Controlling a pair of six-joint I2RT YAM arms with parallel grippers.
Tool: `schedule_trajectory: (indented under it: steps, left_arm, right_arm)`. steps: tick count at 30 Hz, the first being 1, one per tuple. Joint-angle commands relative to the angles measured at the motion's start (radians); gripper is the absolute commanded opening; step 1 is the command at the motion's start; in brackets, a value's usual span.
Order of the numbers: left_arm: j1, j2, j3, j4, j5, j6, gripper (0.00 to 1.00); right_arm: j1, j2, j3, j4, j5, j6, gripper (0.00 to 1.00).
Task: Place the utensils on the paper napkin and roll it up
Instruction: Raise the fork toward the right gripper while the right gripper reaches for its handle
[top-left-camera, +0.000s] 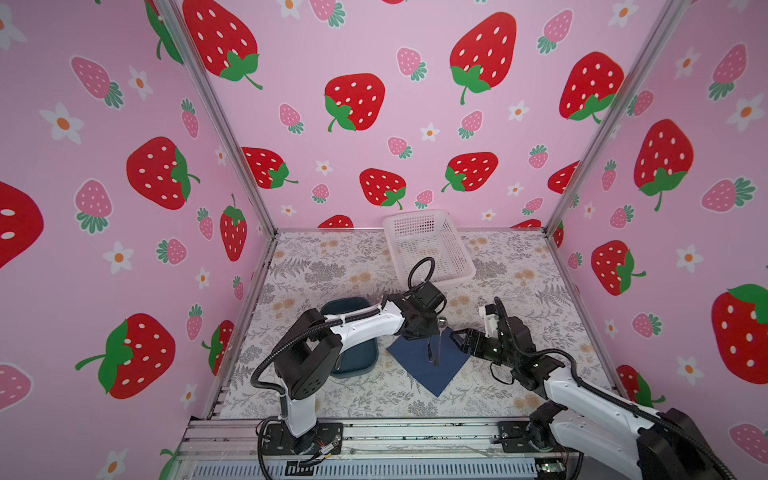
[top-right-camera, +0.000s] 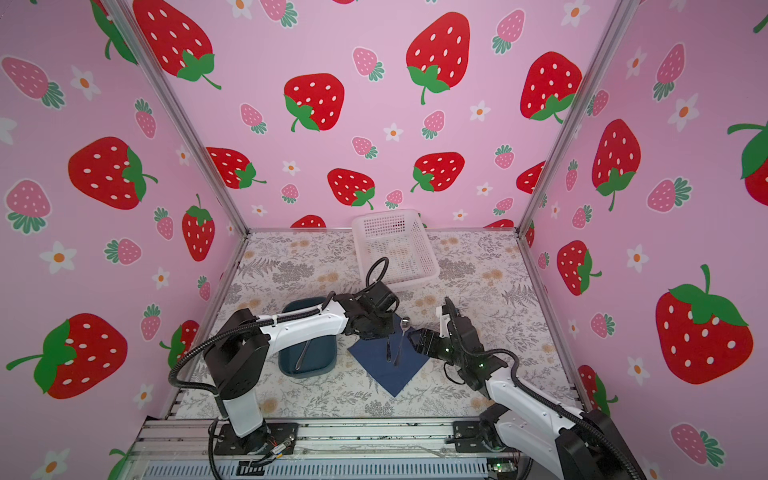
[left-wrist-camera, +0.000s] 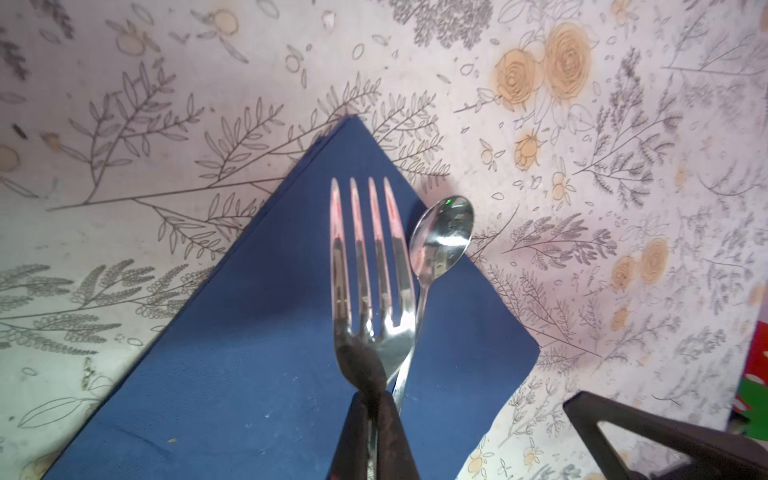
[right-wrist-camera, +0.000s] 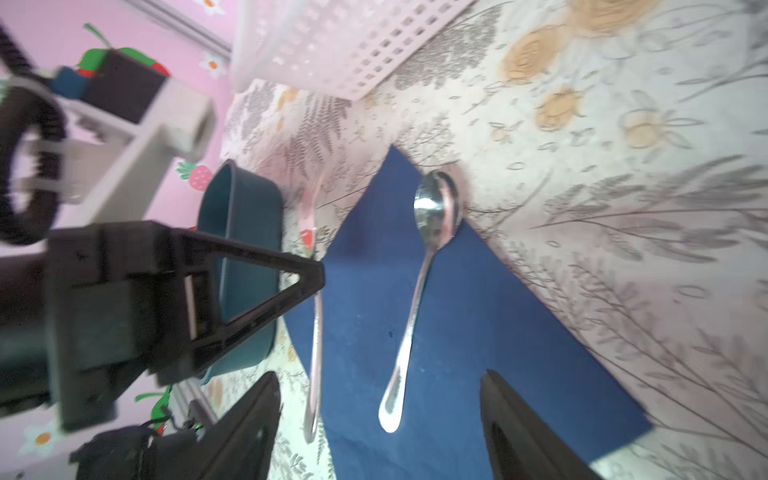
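Note:
The navy paper napkin (top-left-camera: 432, 368) (top-right-camera: 390, 372) lies as a diamond on the floral table. A silver spoon (left-wrist-camera: 442, 232) (right-wrist-camera: 432, 216) rests on it, its bowl just past the far corner. My left gripper (left-wrist-camera: 374, 415) (top-left-camera: 420, 329) is shut on the handle of a silver fork (left-wrist-camera: 365, 266) (right-wrist-camera: 316, 332), holding it over the napkin (left-wrist-camera: 249, 374) beside the spoon (top-right-camera: 401, 340). My right gripper (right-wrist-camera: 380, 374) (top-left-camera: 459, 338) stands open at the napkin's right side, near the spoon's handle end and holding nothing. Another slim silver utensil (top-right-camera: 303, 353) lies in the teal tray (top-right-camera: 326, 368).
The teal tray (top-left-camera: 361, 368) (right-wrist-camera: 245, 216) sits just left of the napkin, under the left arm. A white perforated basket (top-left-camera: 428, 249) (top-right-camera: 395, 249) stands behind, towards the back wall. Pink strawberry walls close in three sides.

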Motion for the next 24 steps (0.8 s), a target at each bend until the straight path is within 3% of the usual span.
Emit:
schedule_trajectory:
  steps: [1, 5, 8, 14, 24]
  left_arm:
    - [0.021, -0.056, -0.045, 0.156, 0.118, -0.052, 0.0]
    - [0.03, -0.082, -0.076, 0.199, 0.161, -0.074, 0.0]
    - [0.032, -0.095, -0.087, 0.206, 0.164, -0.083, 0.0]
    - [0.033, -0.109, -0.086, 0.21, 0.172, -0.086, 0.0]
    - [0.037, -0.114, -0.085, 0.223, 0.175, -0.093, 0.0]
  right_arm:
    - [-0.005, 0.038, -0.019, 0.217, -0.172, 0.026, 0.71]
    - [-0.005, 0.119, -0.012, 0.353, -0.298, 0.054, 0.66]
    - [-0.004, 0.172, 0.019, 0.349, -0.336, 0.038, 0.63]
    - [-0.004, 0.235, 0.039, 0.329, -0.324, 0.016, 0.58]
    - [0.002, 0.306, 0.077, 0.309, -0.348, -0.015, 0.37]
